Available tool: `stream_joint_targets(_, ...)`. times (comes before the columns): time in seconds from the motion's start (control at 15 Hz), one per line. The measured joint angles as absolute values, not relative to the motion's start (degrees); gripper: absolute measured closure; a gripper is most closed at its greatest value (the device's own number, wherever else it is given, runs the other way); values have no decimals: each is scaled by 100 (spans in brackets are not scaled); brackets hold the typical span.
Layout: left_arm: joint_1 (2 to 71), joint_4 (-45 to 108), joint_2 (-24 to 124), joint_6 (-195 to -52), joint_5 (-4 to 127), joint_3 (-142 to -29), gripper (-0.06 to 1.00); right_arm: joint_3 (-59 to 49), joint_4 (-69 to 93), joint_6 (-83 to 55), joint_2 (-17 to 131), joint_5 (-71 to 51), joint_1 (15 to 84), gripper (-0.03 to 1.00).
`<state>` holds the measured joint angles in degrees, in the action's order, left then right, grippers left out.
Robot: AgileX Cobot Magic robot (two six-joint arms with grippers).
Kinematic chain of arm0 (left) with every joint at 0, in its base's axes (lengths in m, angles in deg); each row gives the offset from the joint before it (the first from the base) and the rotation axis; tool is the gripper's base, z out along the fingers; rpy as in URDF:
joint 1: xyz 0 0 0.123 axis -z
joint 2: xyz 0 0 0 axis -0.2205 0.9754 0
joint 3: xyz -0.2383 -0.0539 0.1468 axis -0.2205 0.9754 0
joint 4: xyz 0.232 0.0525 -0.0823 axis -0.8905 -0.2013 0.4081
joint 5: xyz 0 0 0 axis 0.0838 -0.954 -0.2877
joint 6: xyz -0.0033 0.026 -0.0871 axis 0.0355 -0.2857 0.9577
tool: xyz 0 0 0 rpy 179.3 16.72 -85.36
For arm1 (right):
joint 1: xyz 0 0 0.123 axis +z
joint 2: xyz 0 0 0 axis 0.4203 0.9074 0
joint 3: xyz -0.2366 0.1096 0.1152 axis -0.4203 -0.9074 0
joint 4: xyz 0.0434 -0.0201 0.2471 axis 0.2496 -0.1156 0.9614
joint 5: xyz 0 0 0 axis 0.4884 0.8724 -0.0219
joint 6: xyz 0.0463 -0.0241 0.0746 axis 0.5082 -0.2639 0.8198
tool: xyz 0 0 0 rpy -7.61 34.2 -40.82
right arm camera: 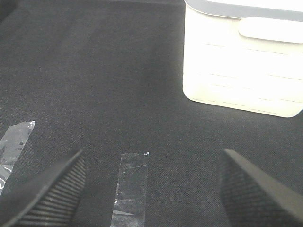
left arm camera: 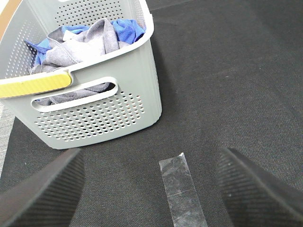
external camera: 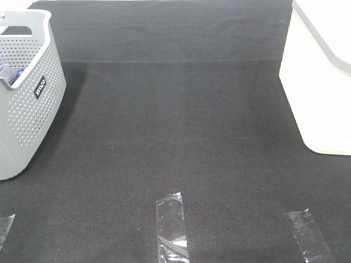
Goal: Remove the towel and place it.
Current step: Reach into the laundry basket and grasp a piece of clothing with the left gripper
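The greyish-lavender towel [left arm camera: 80, 49] lies crumpled inside the grey perforated basket [left arm camera: 99, 118], in the left wrist view. A bright blue cloth [left arm camera: 127, 28] is tangled with it. My left gripper [left arm camera: 151, 189] hangs open over the black mat short of the basket, with nothing between its fingers [left arm camera: 42, 189]. My right gripper [right arm camera: 151, 189] is also open and empty above the mat. In the high view the basket [external camera: 30, 109] stands at the far left, and neither gripper shows there.
A white bin [external camera: 321, 82] stands at the right edge, seen also as the white bin [right arm camera: 241, 71] ahead of the right gripper. Clear tape strips [external camera: 171, 227] lie on the black mat near the front. The basket has a yellow handle [left arm camera: 35, 84].
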<state>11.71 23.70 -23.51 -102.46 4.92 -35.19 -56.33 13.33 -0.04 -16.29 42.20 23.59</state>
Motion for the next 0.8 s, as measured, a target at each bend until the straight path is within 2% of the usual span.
stream_joint_targets(0.8, 1171, 2370, -2351, -10246, 492, -3519, 20, -5633, 1333, -4, -1629, 4220, 2359, 24)
